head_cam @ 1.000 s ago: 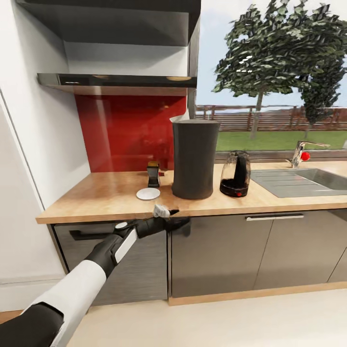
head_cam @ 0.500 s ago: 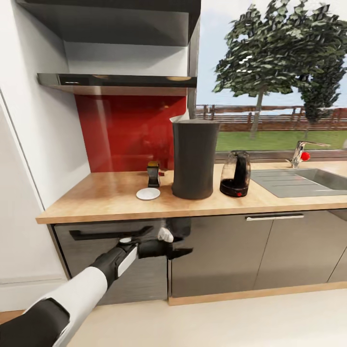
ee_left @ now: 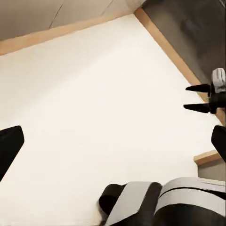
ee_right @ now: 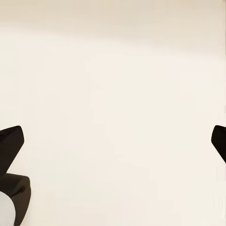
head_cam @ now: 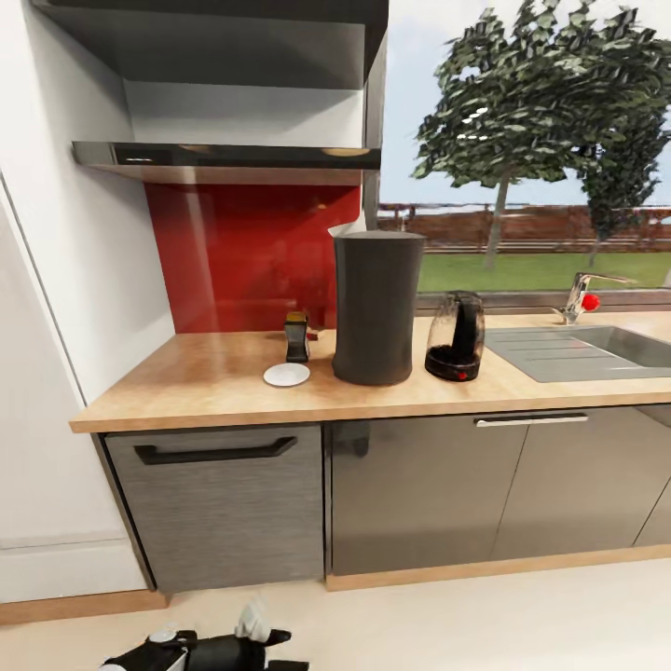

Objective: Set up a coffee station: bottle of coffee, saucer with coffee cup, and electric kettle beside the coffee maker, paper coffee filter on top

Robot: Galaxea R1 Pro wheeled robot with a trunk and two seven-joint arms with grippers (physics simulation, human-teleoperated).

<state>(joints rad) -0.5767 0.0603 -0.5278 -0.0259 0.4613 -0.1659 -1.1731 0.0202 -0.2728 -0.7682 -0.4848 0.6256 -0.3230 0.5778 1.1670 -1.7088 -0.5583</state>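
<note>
The tall dark coffee maker (head_cam: 377, 308) stands on the wooden countertop (head_cam: 186, 387), with a white paper filter (head_cam: 348, 225) peeking up at its top rim. The small bottle of coffee (head_cam: 296, 337) and the white saucer (head_cam: 286, 375) sit just left of it. The dark electric kettle (head_cam: 455, 337) stands at its right. My left gripper (head_cam: 280, 650) hangs low over the floor, open and holding nothing (ee_left: 114, 146). The right gripper (ee_right: 113, 141) is open over bare floor and also shows in the left wrist view (ee_left: 190, 98).
Grey cabinet fronts (head_cam: 419, 494) and a drawer with a black handle (head_cam: 214, 454) run under the counter. A steel sink (head_cam: 596, 349) with a faucet (head_cam: 582, 294) lies at the right. Dark shelves and a red backsplash (head_cam: 252, 256) sit above the counter's left part. Pale floor (head_cam: 466, 624) spreads in front.
My left arm has dropped from the counter's front edge down past the cabinet doors to near the floor. The things on the counter have not moved.
</note>
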